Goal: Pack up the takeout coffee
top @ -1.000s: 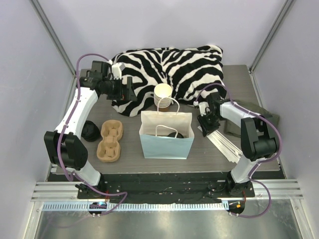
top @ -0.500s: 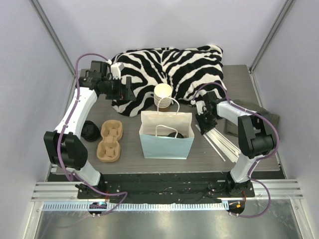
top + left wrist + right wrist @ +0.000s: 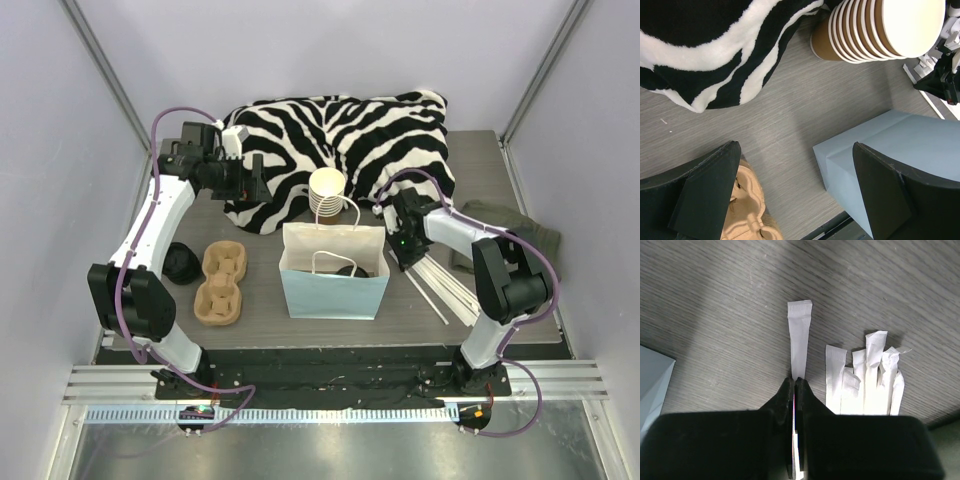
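1. Right gripper (image 3: pixel 794 383): jaws clenched on one paper-wrapped straw (image 3: pixel 799 335). The straw's free end points lengthwise away from the wrist, over the table (image 3: pixel 715 300).
2. The other wrapped straws (image 3: pixel 867 375) lie just beside it, roughly parallel and ungripped.
3. Left gripper (image 3: pixel 795 160): jaws spread wide and holding nothing, above the table between the zebra blanket (image 3: pixel 700 45), cup carrier (image 3: pixel 747 200) and paper bag (image 3: pixel 900 145).
4. Takeout coffee (image 3: pixel 347 270): only a black patch, apparently its lid, shows inside the bag's open mouth in the top view. The cup body is hidden, so its long axis cannot be told.
5. Stack of lidless cups (image 3: pixel 327 190): stands just behind the bag.
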Robot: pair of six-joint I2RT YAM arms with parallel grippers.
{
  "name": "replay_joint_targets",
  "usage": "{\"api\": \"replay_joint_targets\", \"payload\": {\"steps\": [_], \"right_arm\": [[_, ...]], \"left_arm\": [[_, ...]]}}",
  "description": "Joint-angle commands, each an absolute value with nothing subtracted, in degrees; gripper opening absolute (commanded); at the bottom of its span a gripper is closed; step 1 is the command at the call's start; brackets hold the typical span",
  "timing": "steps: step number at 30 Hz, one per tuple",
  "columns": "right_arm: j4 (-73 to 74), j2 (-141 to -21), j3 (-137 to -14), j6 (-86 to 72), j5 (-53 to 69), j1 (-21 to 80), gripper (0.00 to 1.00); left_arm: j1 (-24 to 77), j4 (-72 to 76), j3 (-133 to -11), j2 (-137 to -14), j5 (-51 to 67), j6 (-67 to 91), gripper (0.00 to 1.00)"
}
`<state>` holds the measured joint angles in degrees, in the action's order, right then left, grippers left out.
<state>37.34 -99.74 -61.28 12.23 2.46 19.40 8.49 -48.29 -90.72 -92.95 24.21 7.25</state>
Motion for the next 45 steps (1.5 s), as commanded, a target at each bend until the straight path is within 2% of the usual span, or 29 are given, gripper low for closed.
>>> {"api": "replay_joint_targets", "payload": {"steps": [1, 15, 18, 22, 25, 28, 35, 39, 42, 45], "right_arm": [[39.1, -98.3, -62.8, 10.5, 4.2, 17.9, 0.01], [52.8, -81.4, -88.7, 11.2, 25.9, 7.7, 0.01], [53.7, -82.7, -102.1, 10.6, 28.2, 5.9, 0.01], [56.1, -90.9, -129.5, 4.9, 35.4, 6.0, 0.01], [51.5, -94.2, -139.7, -4.1, 42.4, 6.9, 0.01], [44.1, -93.8, -140.9, -7.2, 45.0, 10.8, 0.01], [41.8, -94.7, -143.3, -6.6, 46.2, 24.2, 0.01], [40.5, -94.8, -142.3, -7.7, 47.9, 27.4, 0.01], [40.4, -92.9, -136.4, -6.2, 48.5, 30.1, 0.01], [40.5, -87.9, -125.5, -0.3, 46.9, 32.7, 0.01]], "left_arm": [[8.1, -47.6, -90.6, -91.8, 24.3, 6.9, 1.00], [8.0, -45.1, -91.4, -92.4, 25.5, 8.1, 1.00], [7.7, -44.5, -92.0, -93.2, 25.7, 8.5, 1.00], [7.6, -43.2, -92.8, -94.0, 26.4, 9.4, 1.00], [7.4, -42.2, -93.0, -94.5, 27.0, 10.1, 1.00], [7.5, -42.2, -94.0, -94.8, 27.2, 10.1, 1.00], [7.2, -43.7, -94.7, -94.9, 26.9, 9.1, 1.00], [7.2, -44.3, -94.7, -94.5, 26.7, 8.8, 1.00], [7.2, -44.5, -94.2, -94.1, 26.5, 8.7, 1.00], [7.1, -44.2, -93.3, -93.8, 26.7, 9.0, 1.00]]}}
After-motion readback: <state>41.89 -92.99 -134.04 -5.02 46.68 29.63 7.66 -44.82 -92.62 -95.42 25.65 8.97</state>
